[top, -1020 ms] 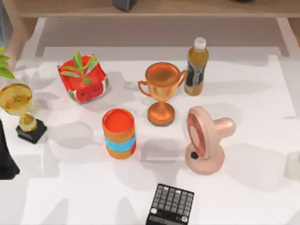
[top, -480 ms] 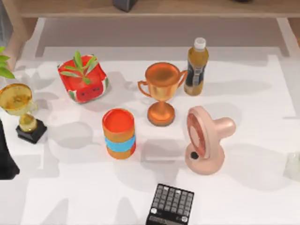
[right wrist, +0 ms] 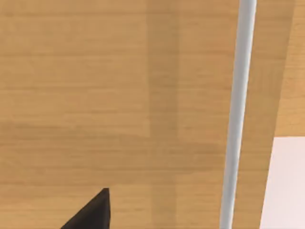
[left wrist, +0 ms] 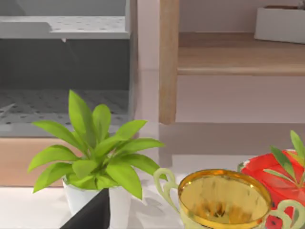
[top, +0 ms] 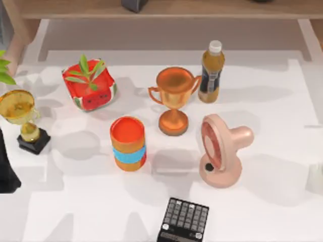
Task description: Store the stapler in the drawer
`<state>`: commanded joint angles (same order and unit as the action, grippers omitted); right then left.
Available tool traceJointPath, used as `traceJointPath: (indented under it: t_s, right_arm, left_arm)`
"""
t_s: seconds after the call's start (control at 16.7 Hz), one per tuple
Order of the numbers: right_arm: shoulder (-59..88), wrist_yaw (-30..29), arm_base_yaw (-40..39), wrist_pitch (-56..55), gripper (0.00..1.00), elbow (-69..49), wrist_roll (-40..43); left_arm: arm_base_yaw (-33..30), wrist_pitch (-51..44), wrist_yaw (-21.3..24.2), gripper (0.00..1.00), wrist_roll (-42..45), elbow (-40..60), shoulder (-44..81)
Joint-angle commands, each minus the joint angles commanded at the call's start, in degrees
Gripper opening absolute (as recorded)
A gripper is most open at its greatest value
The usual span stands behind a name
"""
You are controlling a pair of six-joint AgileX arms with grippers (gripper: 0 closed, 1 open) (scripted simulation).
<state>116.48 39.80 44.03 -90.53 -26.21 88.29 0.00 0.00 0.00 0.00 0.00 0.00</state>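
Note:
At the right edge of the top view lies a small pale whitish shape (top: 317, 179); I cannot tell whether it is the stapler. The right wrist view looks closely at a wooden panel (right wrist: 119, 95) with a slim pale grey bar (right wrist: 238, 95) running across it, like a drawer front with its handle. A dark part of my right gripper (right wrist: 90, 213) shows close to that panel. My left arm (top: 6, 166) is parked at the table's left edge. A dark part of my left gripper (left wrist: 93, 214) shows beside a small green plant (left wrist: 95, 152) and a gold trophy (left wrist: 224, 198).
The white table (top: 262, 212) holds a watermelon-patterned pot (top: 90, 85), a gold trophy (top: 22, 118), a bronze trophy (top: 174, 98), an amber bottle (top: 211, 73), an orange can (top: 128, 143), a pink fan (top: 222, 148) and a black calculator (top: 184, 221). A wooden shelf (top: 166, 9) runs along the back.
The pale shape at the top view's right edge has shifted very slightly. Everything else stands as before.

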Motion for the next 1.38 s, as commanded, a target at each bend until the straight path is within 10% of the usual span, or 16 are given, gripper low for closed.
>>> traceJointPath:
  t_s: [1.02,1.38]
  right_arm:
    - [1.6,-2.3,-4.6,1.2,1.00,-3.2,0.7]
    - [1.6,-2.3,-4.6,1.2,0.55,-3.2,0.7]
  left_arm:
    - [0.0,0.0,0.0,1.00,0.0,0.0,0.0]
    - [0.0,0.0,0.0,1.00,0.0,0.0,0.0]
